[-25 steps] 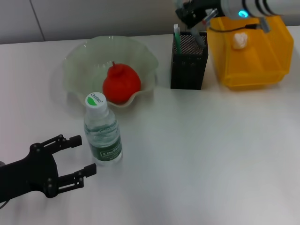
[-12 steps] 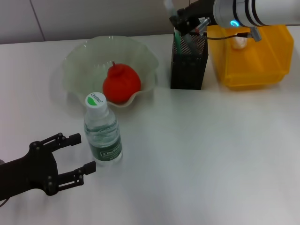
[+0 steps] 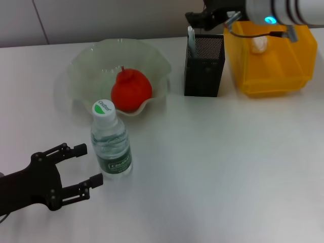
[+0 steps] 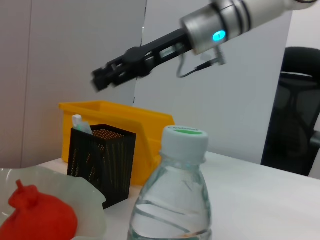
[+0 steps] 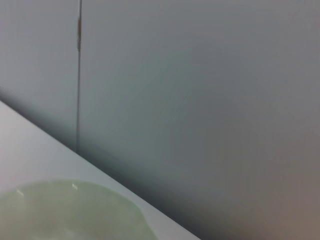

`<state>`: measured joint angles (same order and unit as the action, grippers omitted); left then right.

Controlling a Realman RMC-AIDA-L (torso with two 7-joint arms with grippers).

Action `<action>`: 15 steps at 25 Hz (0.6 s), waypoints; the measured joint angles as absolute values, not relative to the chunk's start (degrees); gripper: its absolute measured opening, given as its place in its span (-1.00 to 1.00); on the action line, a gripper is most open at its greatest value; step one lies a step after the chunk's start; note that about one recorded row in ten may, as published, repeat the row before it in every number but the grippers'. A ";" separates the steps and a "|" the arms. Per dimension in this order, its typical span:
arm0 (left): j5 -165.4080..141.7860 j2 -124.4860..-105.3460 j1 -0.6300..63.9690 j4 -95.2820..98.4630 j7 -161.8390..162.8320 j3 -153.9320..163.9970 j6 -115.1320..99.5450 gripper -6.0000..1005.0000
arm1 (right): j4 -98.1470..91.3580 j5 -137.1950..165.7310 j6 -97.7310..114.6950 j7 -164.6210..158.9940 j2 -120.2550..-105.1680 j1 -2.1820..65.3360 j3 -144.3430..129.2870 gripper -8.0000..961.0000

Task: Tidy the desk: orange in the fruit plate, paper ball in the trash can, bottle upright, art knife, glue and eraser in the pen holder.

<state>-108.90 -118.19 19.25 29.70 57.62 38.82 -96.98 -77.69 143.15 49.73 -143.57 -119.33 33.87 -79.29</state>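
The orange (image 3: 131, 89) lies in the pale green fruit plate (image 3: 86, 66). The bottle (image 3: 110, 142) stands upright in front of the plate. My left gripper (image 3: 83, 167) is open and empty, just left of the bottle. My right gripper (image 3: 205, 17) is open, above the black mesh pen holder (image 3: 204, 66). A white and green stick-shaped item (image 3: 191, 36) pokes out of the holder's left corner. The paper ball (image 3: 259, 43) lies in the yellow trash can (image 3: 271, 66). The left wrist view shows the bottle (image 4: 175, 200), orange (image 4: 40, 220), holder (image 4: 102, 160) and right gripper (image 4: 107, 77).
The trash can stands right beside the pen holder at the back right. A grey wall runs behind the table. A black office chair (image 4: 300, 100) shows behind the table in the left wrist view. The right wrist view shows only the wall and the plate's rim (image 5: 65, 210).
My right gripper carried the white and green item to the pen holder, let it go there and rose slightly. The left arm has not moved.
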 joint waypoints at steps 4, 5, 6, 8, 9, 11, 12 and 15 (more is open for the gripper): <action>-108.84 -118.05 19.62 29.70 59.58 38.60 -97.35 0.61 | -83.83 135.90 57.23 -140.52 -119.17 30.15 -76.13 0.14; -108.87 -118.00 19.96 29.71 60.15 38.63 -97.52 0.61 | -85.18 133.29 59.85 -138.87 -119.15 29.11 -74.78 0.15; -108.99 -117.99 20.11 29.72 60.55 38.70 -97.73 0.61 | -86.15 129.72 63.02 -136.47 -119.17 27.92 -73.15 0.16; -109.36 -117.95 20.45 29.94 61.46 38.81 -98.52 0.61 | -85.78 117.24 73.01 -127.15 -119.16 24.61 -67.95 0.17; -109.44 -117.94 20.50 30.04 61.66 38.85 -99.04 0.61 | -85.78 117.24 73.01 -127.15 -119.16 24.61 -67.95 0.18; -109.54 -117.84 20.50 30.13 61.84 38.88 -100.04 0.61 | -82.74 110.15 79.44 -119.86 -119.13 23.06 -64.57 0.20; -109.68 -117.80 20.51 30.15 61.98 38.90 -100.62 0.61 | -77.44 103.79 85.39 -111.11 -119.06 21.61 -61.12 0.21; -110.65 -117.50 20.69 30.21 62.72 38.94 -102.46 0.61 | -69.21 99.12 90.67 -100.36 -119.03 20.04 -58.22 0.23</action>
